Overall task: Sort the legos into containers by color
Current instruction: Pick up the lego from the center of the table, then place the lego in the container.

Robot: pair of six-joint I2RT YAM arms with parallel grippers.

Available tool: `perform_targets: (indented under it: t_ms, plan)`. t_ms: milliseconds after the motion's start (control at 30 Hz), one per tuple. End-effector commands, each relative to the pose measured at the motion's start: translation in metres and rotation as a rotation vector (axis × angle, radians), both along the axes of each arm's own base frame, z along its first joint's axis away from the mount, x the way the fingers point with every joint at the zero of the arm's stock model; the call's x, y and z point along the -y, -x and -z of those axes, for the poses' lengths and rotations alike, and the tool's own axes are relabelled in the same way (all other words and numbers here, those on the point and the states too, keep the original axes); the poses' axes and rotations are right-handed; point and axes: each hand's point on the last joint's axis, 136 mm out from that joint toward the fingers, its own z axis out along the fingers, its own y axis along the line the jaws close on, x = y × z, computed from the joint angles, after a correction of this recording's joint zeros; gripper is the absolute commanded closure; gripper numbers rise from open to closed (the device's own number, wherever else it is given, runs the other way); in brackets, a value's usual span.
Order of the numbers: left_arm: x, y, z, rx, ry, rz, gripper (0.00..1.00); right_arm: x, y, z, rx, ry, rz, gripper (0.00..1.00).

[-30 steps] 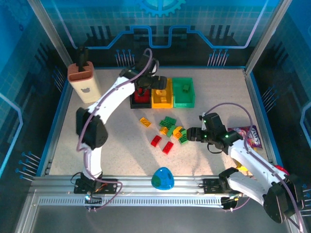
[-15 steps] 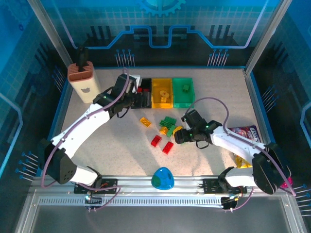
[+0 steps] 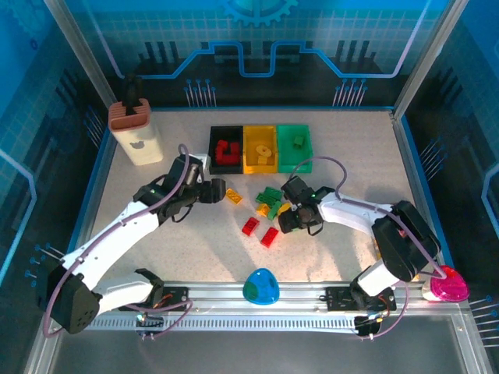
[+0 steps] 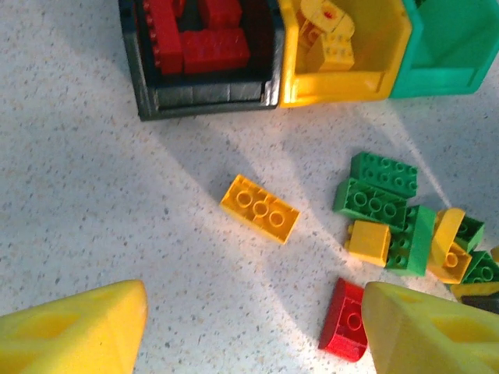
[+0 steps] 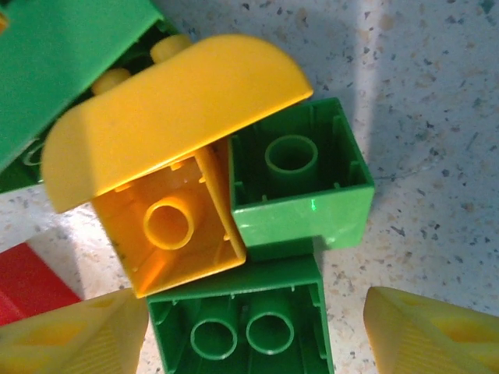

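Fingers [image 4: 70, 331] of the left gripper [image 4: 257, 327] stand apart and empty above the table [image 4: 93, 195], with a loose yellow brick [image 4: 260, 208] lying just ahead of them. The right gripper [image 5: 257, 327] is also spread, low over an overturned curved yellow brick [image 5: 171, 202] and an overturned green brick [image 5: 300, 183] that touch each other. Farther out, three bins sit side by side: the black bin [image 4: 210, 95] holds red bricks [image 4: 203, 47], the yellow bin [image 4: 335, 84] holds yellow pieces [image 4: 327, 35], and the green bin [image 3: 295, 166] holds a green piece [image 3: 298, 140].

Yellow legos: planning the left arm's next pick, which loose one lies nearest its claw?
The lone yellow brick lying studs-down, just ahead of the left claw; the other yellow ones sit farther right, jammed among green bricks.
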Motion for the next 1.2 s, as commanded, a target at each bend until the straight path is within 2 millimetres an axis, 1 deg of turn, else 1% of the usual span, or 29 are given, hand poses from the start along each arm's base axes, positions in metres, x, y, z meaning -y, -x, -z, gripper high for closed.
perform_targets:
  t_ms: [0, 133, 200, 333, 367, 433, 567, 733, 833, 967, 1033, 1167]
  plan:
    - [-0.009, 0.005, -0.001, 0.017, 0.000, -0.039, 0.27, -0.002, -0.003, 0.003, -0.010, 0.033, -0.030, 0.28]
    - [-0.013, 0.009, 0.003, 0.011, -0.009, -0.044, 0.29, -0.001, 0.001, 0.013, -0.043, 0.052, -0.036, 0.33]
    - [-0.013, 0.010, 0.007, 0.003, -0.004, -0.050, 0.29, -0.006, -0.005, 0.009, -0.032, 0.047, -0.037, 0.38]
    - [-0.012, 0.013, 0.019, -0.020, 0.019, -0.061, 0.32, -0.005, -0.001, 0.005, -0.030, 0.059, -0.039, 0.52]
    - [-0.010, 0.015, 0.024, -0.031, 0.029, -0.059, 0.33, -0.006, -0.001, 0.003, -0.028, 0.053, -0.040, 0.55]
    - [-0.011, 0.019, 0.033, -0.054, 0.039, -0.069, 0.34, -0.007, 0.001, -0.003, -0.025, 0.047, -0.044, 0.57]
    - [-0.009, 0.029, 0.050, -0.096, 0.042, -0.068, 0.35, -0.009, -0.001, -0.021, -0.003, 0.031, -0.046, 0.59]
    - [-0.007, 0.040, 0.059, -0.107, 0.010, -0.058, 0.35, -0.012, -0.010, -0.047, 0.034, 0.021, -0.058, 0.60]
    - [-0.005, 0.043, 0.061, -0.104, 0.014, -0.054, 0.36, -0.016, -0.017, -0.060, 0.054, 0.004, -0.065, 0.60]
    - [-0.003, 0.046, 0.063, -0.106, 0.018, -0.051, 0.36, -0.018, -0.032, -0.076, 0.084, -0.018, -0.063, 0.60]
    - [-0.001, 0.048, 0.066, -0.108, 0.016, -0.047, 0.36, -0.016, -0.044, -0.086, 0.108, -0.029, -0.054, 0.60]
    - [0.006, 0.055, 0.074, -0.129, 0.021, -0.031, 0.36, -0.011, -0.078, -0.107, 0.156, -0.047, -0.020, 0.60]
